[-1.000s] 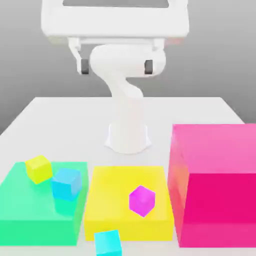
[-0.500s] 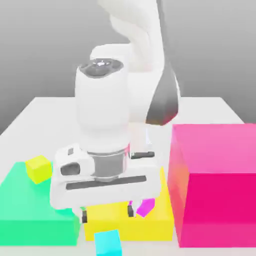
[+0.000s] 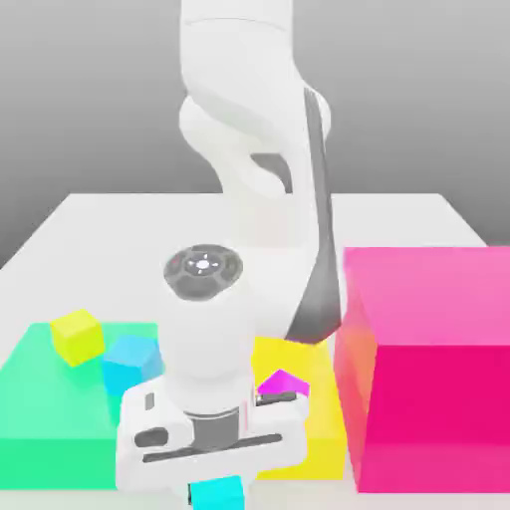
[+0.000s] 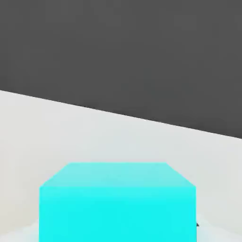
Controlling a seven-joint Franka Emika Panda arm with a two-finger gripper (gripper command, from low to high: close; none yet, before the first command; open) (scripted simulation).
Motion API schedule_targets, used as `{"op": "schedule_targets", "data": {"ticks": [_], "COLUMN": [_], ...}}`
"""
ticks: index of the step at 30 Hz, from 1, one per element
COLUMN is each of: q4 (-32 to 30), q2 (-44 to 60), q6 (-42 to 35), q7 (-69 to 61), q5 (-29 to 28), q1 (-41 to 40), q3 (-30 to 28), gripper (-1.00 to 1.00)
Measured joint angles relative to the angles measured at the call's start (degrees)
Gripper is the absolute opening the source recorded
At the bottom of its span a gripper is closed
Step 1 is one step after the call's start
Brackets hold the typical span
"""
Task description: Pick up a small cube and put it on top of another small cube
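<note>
The gripper (image 3: 211, 485) hangs right over the turquoise cube (image 3: 218, 494) on the table's (image 3: 90, 214) near edge, finger state I cannot tell, so it should grip the cube before lifting toward the purple cube (image 3: 283, 382) on the yellow slab (image 3: 321, 418).

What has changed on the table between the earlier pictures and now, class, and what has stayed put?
The arm has swung forward and lowered, so its hand now sits over the turquoise cube at the front edge; no grasp is visible yet. The magenta cube, yellow cube, sky-cyan cube and big pink block have not moved.
</note>
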State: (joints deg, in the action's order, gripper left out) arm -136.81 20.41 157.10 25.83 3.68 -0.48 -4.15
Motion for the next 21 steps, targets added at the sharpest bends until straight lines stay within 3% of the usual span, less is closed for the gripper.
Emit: {"op": "schedule_targets", "data": {"ticks": [8, 15, 20, 21], "q4": [-6.2, -12.8, -15.7, -16.0], "q2": [-16.5, -30.6, -25.5, -24.2], "q6": [-10.0, -17.6, -9.8, -8.2], "q7": [-5.7, -17.1, -19.6, -19.6], "q5": [-4.7, -4.4, -3.7, -3.7], "q1": [2.6, 6.1, 7.0, 7.0], "q3": [1.3, 2.3, 2.4, 2.3], "gripper": [-1.0, -1.0, -1.0, 1.0]}}
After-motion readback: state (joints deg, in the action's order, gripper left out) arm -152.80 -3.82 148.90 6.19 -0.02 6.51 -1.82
